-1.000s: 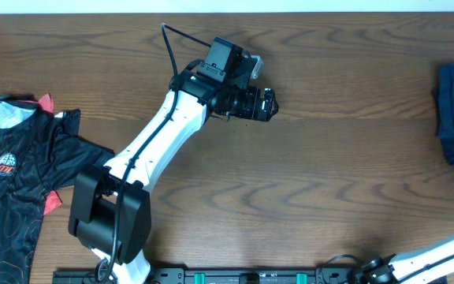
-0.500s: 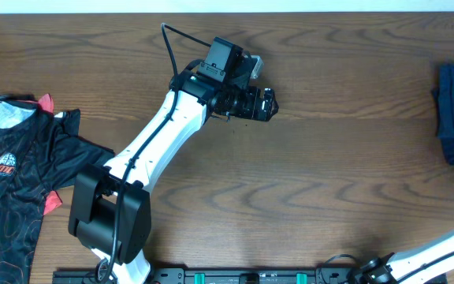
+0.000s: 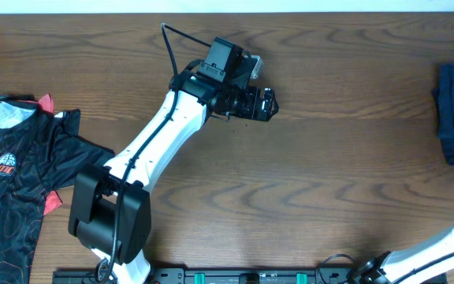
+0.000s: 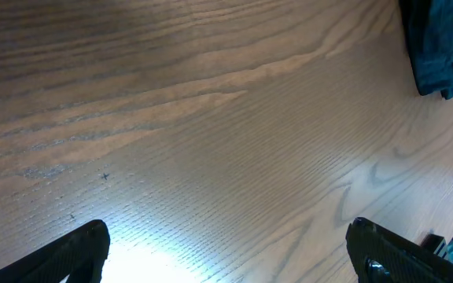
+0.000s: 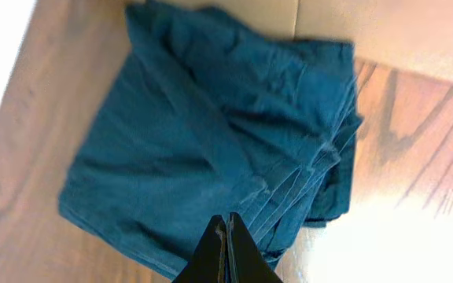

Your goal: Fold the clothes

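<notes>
Navy clothes (image 5: 211,134) lie folded at the right edge of the counter (image 3: 329,173), right end effector (image 5: 226,228) pressed together over them, left end effector (image 4: 226,248) spread wide mid-counter; probably best to lift clear without snagging the layered edges.

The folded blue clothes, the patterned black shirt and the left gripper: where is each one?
folded blue clothes (image 5: 203,141): right wrist view, middle of the top layer.
patterned black shirt (image 3: 10,177): overhead view, its chest near the logo.
left gripper (image 3: 271,104): overhead view, between its fingertips.
</notes>
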